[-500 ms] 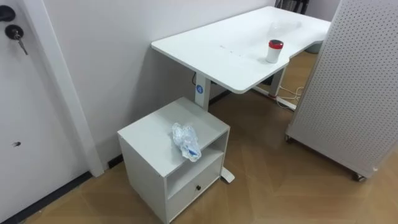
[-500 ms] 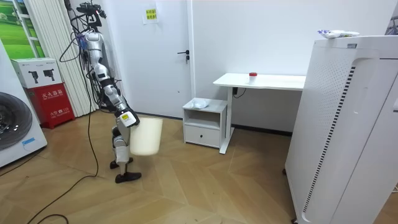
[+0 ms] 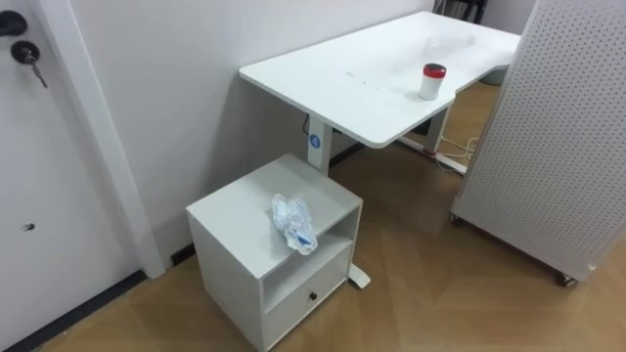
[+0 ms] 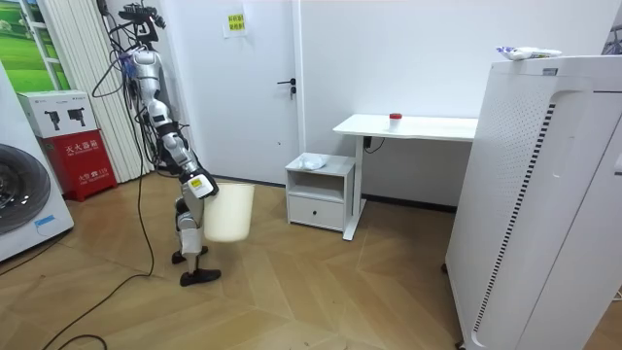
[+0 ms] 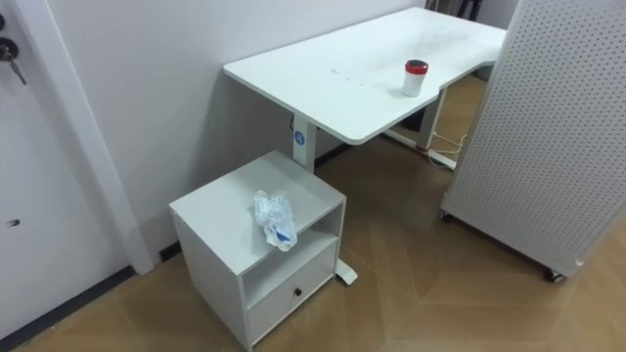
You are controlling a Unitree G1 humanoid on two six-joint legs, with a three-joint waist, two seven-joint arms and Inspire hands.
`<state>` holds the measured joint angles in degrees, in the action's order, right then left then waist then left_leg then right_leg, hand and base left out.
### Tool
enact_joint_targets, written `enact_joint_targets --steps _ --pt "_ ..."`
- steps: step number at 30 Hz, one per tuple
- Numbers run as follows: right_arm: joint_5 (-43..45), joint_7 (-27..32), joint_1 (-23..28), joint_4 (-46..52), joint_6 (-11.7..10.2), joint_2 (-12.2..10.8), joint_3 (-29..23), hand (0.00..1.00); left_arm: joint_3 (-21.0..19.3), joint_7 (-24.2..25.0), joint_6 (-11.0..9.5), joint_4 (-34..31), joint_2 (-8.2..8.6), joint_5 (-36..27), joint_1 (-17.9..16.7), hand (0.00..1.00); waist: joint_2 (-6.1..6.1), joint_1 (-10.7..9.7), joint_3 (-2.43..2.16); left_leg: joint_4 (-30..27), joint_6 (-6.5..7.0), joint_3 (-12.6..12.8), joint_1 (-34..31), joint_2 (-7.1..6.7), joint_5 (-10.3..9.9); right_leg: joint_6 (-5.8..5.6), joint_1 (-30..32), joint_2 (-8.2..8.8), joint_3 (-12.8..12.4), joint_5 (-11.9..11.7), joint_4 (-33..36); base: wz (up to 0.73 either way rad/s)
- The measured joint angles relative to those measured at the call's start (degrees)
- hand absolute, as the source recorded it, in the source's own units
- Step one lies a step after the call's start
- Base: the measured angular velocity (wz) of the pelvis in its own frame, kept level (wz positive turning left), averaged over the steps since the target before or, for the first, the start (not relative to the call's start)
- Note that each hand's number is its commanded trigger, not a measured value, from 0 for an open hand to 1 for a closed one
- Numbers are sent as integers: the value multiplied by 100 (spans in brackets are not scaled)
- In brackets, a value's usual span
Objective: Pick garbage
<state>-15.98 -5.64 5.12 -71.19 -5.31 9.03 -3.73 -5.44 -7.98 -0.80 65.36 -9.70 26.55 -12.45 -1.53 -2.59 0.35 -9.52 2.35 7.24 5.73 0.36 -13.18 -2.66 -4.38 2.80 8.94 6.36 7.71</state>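
Observation:
A crumpled clear plastic wrapper (image 3: 293, 222) lies on top of a low white cabinet (image 3: 235, 210), near its front edge above the open shelf. A small white cup with a red lid (image 3: 431, 80) stands on the white desk (image 3: 352, 73) behind the cabinet. In the room view I stand a couple of steps from the cabinet (image 4: 321, 190), facing it. My right hand (image 4: 198, 185) is at the rim of a white bin (image 4: 229, 212) that hangs in front of my legs.
A door (image 3: 39, 147) is to the left of the cabinet. A tall white perforated unit on wheels (image 3: 548, 137) stands at the right. Wooden floor lies between me and the cabinet. A red box (image 4: 86, 160) and a washing machine (image 4: 24, 194) stand behind me.

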Motion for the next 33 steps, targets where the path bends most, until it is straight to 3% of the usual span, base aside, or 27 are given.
enact_joint_targets --steps 12,20,26,28,33 --pt "-2 81 50 13 37 20 -127 100 -12 -41 1 -7 -5 56 -28 0 92 -7 -15 -2 0 -118 -6 -7 0 -14 -39 3 58 10 -1 4" --pt "-2 126 56 -14 32 19 -161 100 -11 -53 -1 -25 -6 53 23 0 60 -25 -14 -2 -13 -131 -6 -12 -7 4 -41 7 61 75 3 0" --pt "6 123 62 -16 63 19 -208 100 -132 -64 1 -26 -7 62 70 0 20 -6 -42 -130 -38 -137 -14 13 -29 23 -42 1 71 134 79 1" --pt "2 126 65 -25 113 19 -219 100 -173 -35 4 10 -24 61 70 0 25 -8 -13 -411 -72 -150 -57 102 -198 58 -24 -25 73 285 301 0" --pt "22 102 51 -11 124 22 -225 100 -268 113 15 121 -29 72 102 0 16 -7 -6 -1186 -223 -222 -357 293 -589 211 195 -124 183 706 996 6"
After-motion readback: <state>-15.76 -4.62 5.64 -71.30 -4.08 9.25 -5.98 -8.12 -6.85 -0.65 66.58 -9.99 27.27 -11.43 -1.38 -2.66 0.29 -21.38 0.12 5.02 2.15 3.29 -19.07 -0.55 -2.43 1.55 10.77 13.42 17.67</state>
